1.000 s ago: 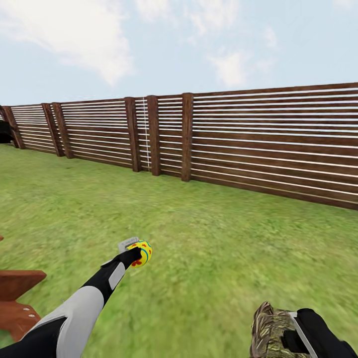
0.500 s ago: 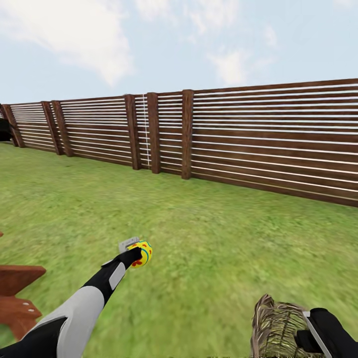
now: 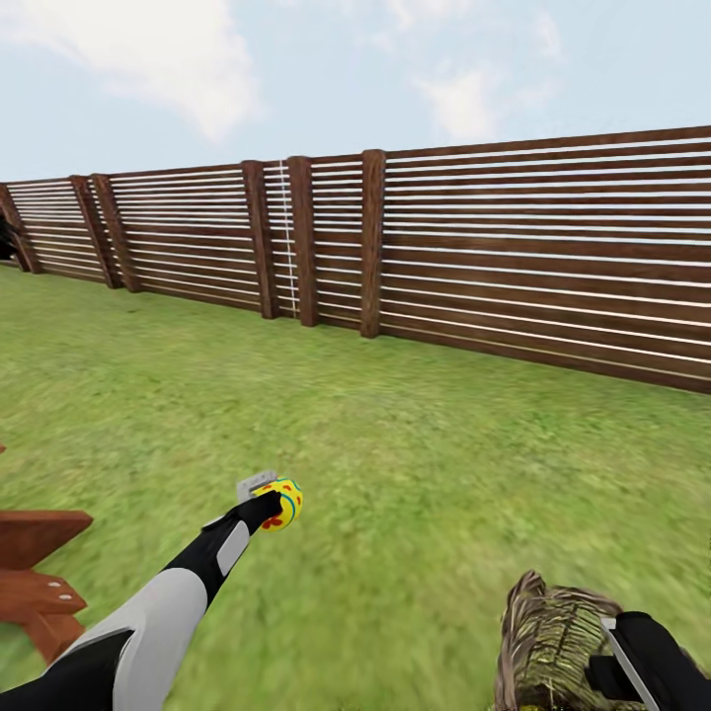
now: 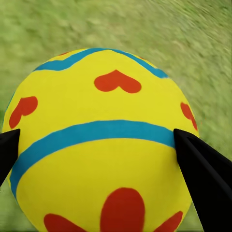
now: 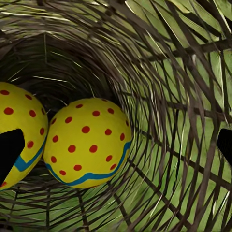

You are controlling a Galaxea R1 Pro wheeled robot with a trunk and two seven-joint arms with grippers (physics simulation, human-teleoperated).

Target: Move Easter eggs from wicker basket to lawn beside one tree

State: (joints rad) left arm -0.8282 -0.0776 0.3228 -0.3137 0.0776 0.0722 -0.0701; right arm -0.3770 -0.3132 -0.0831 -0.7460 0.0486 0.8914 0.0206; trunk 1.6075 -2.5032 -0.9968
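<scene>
bright even daylight, blurred grass (image 3: 415, 474)

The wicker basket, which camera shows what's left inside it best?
The right wrist view: it looks straight down into the wicker basket, showing two Easter eggs lying side by side at the bottom. The head view catches just part of the basket at the lower edge, held by the right gripper; its contents are mostly hidden.

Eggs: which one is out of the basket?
The heart-patterned egg, clamped in the left gripper over the lawn. The two red-dotted eggs sit inside the wicker basket.
</scene>
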